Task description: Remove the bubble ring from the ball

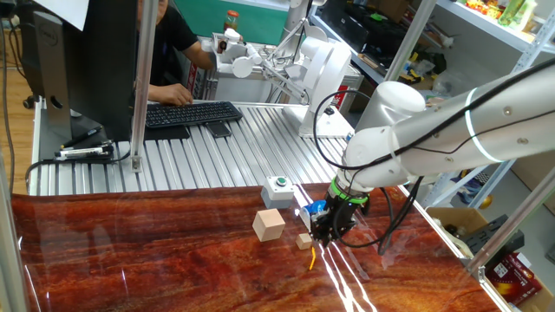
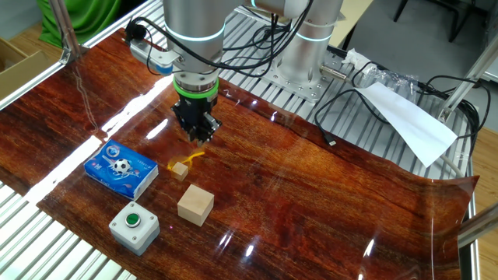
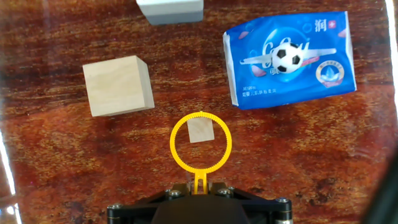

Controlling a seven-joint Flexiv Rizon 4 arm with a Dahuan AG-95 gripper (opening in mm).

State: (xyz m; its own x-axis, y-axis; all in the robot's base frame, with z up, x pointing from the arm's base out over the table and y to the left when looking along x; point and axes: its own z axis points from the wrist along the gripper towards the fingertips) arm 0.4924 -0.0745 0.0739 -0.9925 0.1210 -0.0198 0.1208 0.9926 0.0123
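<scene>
Just released the bubble ring point(image 3: 201, 142), end effector point(image 3: 200, 186) slightly open, loop encircling small cube point(image 3: 201, 130), ball point(image 3: 287, 57) on blue pack point(image 3: 323, 74) marked "润".

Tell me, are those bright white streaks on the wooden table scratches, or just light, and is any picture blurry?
Just light: in one fixed view, ceiling lamps reflect as white streaks on the glossy table near the gripper; the other fixed view shows similar glare patches; the hand view is sharp on the bubble ring and ball, with glare only at its left and right edges.
</scene>
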